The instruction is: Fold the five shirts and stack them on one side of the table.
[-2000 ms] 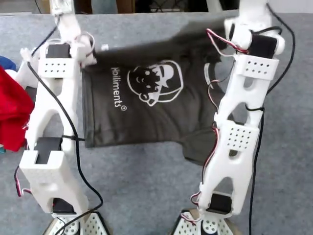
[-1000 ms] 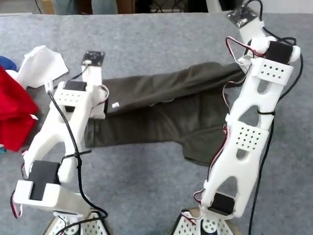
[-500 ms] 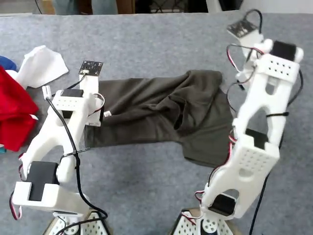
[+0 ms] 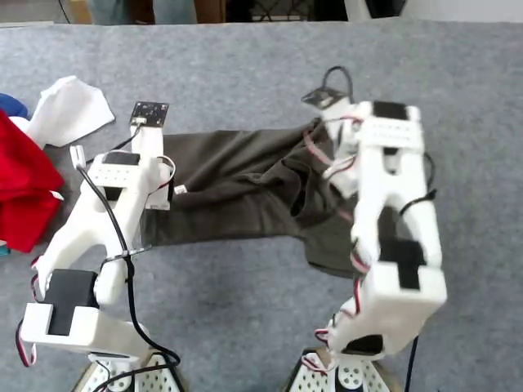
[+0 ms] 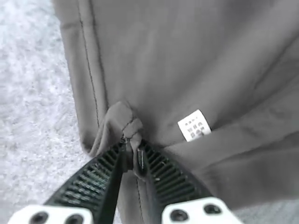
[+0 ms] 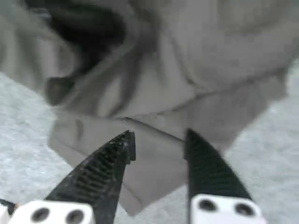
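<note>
while my left gripper [image 5: 132,144] pinches a small tuck of the dark shirt [image 4: 245,184] at its left edge, my right gripper [image 6: 156,140] hangs parted over the rumpled right side, apparently empty. pulling on that one grip alone could drag the mid-table fold crooked.

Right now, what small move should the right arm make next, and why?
Probably lower the right pincer and close it on the loose flap of the dark shirt: its jaws stand open just above it, while the left pincer is shut on a fold at the other end.
</note>
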Available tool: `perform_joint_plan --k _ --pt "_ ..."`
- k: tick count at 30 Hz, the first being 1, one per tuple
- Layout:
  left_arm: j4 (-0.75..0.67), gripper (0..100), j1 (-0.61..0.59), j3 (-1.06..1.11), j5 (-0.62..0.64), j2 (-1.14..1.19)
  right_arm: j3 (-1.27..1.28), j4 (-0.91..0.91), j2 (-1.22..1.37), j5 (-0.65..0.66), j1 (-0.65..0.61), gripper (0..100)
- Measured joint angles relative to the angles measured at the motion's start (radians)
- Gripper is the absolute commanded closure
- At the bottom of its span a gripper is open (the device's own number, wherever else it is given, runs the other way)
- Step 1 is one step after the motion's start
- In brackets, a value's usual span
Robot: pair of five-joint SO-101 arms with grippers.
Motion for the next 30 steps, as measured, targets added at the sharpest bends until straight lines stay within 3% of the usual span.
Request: perform_joint_plan --k 7,14,16,19,20,25,30 --pt "-0.035 97 0.0 0.015 0.035 0.0 0.336 -0.229 -0.15 -0.153 -0.155 76.6" --pt "-0.041 97 -0.003 0.032 0.04 0.0 0.446 -0.434 -0.15 -0.244 -0.186 77.2" --pt "-0.044 97 -0.003 0.032 0.04 0.0 0.446 -0.465 -0.152 -0.245 -0.193 82.8" --pt "-0.044 97 -0.003 0.038 0.04 0.0 0.446 -0.476 -0.152 -0.245 -0.196 99.0" --pt "-0.044 97 -0.003 0.038 0.04 0.0 0.446 -0.476 -0.152 -0.245 -0.196 97.8" --pt "-0.044 97 -0.003 0.038 0.04 0.0 0.446 -0.482 -0.152 -0.241 -0.115 98.5" --pt "-0.044 97 -0.003 0.038 0.04 0.0 0.423 -0.442 -0.152 -0.155 0.012 98.4"
